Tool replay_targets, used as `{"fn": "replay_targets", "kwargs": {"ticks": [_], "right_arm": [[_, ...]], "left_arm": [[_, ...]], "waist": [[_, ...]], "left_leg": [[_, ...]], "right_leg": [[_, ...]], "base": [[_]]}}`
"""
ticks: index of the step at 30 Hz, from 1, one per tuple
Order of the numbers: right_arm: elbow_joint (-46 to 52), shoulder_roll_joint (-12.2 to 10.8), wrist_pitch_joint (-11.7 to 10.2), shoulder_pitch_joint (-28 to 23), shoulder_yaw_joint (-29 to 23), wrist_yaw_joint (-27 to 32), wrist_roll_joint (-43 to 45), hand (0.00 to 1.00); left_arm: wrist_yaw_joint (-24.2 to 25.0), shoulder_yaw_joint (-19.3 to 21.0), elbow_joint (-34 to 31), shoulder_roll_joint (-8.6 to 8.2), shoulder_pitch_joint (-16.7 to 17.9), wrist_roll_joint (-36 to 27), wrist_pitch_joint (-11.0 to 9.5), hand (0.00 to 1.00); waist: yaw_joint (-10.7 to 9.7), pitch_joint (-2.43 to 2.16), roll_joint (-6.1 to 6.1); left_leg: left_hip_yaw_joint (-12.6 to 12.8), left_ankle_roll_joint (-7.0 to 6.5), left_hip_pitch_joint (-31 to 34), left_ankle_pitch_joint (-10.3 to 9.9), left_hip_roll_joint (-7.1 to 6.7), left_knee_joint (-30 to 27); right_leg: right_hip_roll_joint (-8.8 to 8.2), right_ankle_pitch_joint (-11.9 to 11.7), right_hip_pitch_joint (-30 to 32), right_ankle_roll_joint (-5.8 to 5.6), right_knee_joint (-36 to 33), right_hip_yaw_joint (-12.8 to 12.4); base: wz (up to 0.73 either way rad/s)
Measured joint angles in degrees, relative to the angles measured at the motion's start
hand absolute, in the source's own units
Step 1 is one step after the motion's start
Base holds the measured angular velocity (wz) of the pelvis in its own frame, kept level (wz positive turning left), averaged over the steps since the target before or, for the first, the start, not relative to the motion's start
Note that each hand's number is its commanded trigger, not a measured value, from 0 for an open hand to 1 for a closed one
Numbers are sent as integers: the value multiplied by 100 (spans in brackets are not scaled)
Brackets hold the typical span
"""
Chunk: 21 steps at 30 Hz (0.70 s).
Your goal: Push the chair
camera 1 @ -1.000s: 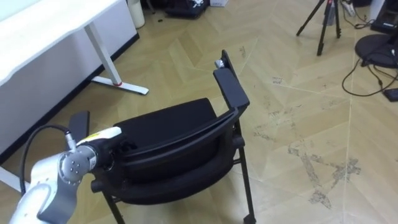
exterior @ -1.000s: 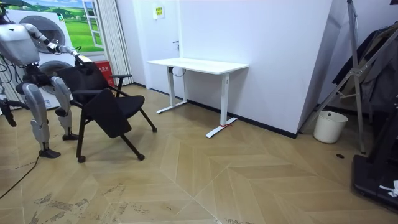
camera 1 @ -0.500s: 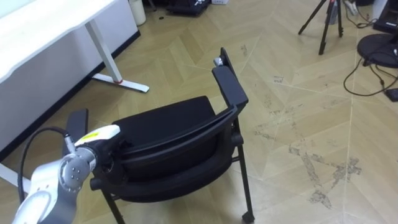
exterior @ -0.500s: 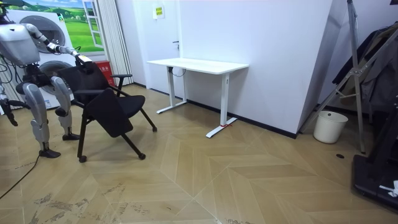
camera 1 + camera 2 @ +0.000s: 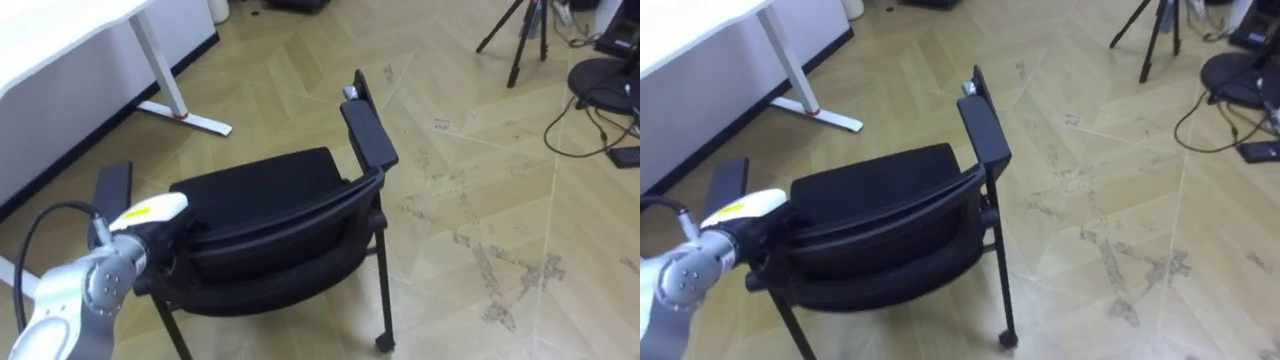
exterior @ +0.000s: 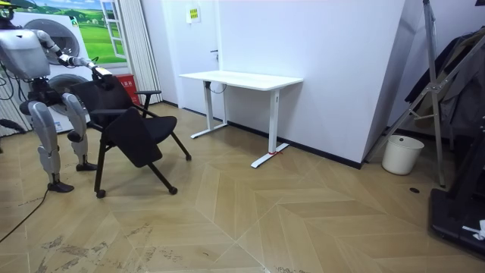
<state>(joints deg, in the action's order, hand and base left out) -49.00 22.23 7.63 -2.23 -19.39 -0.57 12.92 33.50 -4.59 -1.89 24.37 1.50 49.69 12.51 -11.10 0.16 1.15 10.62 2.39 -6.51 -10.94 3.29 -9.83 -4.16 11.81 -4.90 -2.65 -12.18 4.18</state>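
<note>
Standing behind the black padded metal-framed chair [image 5: 265, 185], we've got our left hand [image 5: 165, 228] at its backrest, but we can't tell its grip.

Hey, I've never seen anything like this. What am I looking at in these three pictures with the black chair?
This is a humanoid robot on two legs, doing housework. Two pictures come from cameras in its head, looking down; the third comes from a camera across the room and shows it standing behind the black chair. Its left robot hand is at the left end of the chair's backrest, to push it. A white desk stands ahead on the left, on the wooden floor.
</note>
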Motion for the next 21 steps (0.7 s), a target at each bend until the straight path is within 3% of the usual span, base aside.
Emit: {"fn": "replay_targets", "kwargs": {"ticks": [2, 7, 12, 17, 21], "right_arm": [[696, 280, -7, 137, 1, 1, 508, 0], [1935, 527, -1, 333, 1, -9, 1248, 0], [2888, 528, -5, 488, 17, -74, 1928, 0], [3584, 549, -22, 611, 335, -355, 2526, 0], [4282, 572, -72, 668, 631, -597, 2959, 0]], "left_arm": [[10, 0, 42, 70, -52, -21, -13, 100], [4, 9, 28, 214, -154, -49, -123, 100], [4, 44, -140, 289, -128, -98, -179, 100], [-39, 44, 31, 388, -239, -278, -511, 100], [-61, 98, 121, 437, -302, -288, -705, 100]], "waist": [[24, 7, -79], [63, -5, -212], [121, -2, -225], [321, 3, -217], [367, 23, -212]], "left_leg": [[-1, 1, 13, 0, 11, -58], [6, 1, 197, 0, 37, -180], [7, 1, 242, 0, 37, -162], [11, 2, 232, 0, 45, -146], [10, 2, 244, 0, 44, -142]], "right_leg": [[2, 25, 4, 15, -50, 4], [7, 35, 115, 36, -57, 57], [7, 30, 177, 36, -72, 59], [12, 15, 185, 50, -74, 41], [12, 15, 193, 50, -79, 44]], "base": [[0], [7], [-1], [-3], [1]]}}
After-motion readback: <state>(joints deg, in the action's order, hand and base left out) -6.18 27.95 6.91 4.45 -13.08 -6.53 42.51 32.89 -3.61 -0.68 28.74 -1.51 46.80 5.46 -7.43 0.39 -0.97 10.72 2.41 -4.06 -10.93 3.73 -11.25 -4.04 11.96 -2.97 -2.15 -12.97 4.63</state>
